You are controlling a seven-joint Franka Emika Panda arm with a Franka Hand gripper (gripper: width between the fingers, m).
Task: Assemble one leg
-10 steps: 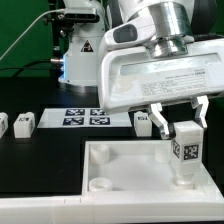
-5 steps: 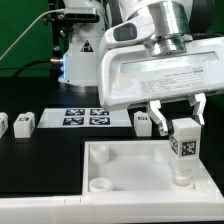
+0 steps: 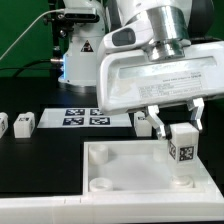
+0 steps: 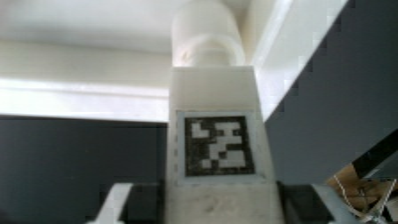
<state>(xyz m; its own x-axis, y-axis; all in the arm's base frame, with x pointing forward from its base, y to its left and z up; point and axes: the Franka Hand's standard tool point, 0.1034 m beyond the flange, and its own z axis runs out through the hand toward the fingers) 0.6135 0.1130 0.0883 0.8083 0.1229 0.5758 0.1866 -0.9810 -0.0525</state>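
Pincer [image 3: 182, 134] clamped on upright leg [image 3: 184, 151], at white panel [image 3: 128, 166] corner socket.

1. The gripper [image 3: 181, 128] clamps the leg [image 3: 183, 148] upright, its tag facing the camera.
2. The leg's lower end stands at a corner socket of the panel [image 3: 125, 165], on the exterior view's right.
3. Beyond the panel lie the marker board [image 3: 85, 117] and spare legs [image 3: 24, 122].

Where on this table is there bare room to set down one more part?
The black table is bare in front of the two loose legs and the marker board, on the exterior view's left of the white panel. Crowded: that panel's corner on the exterior view's right, where the gripper holds the leg.
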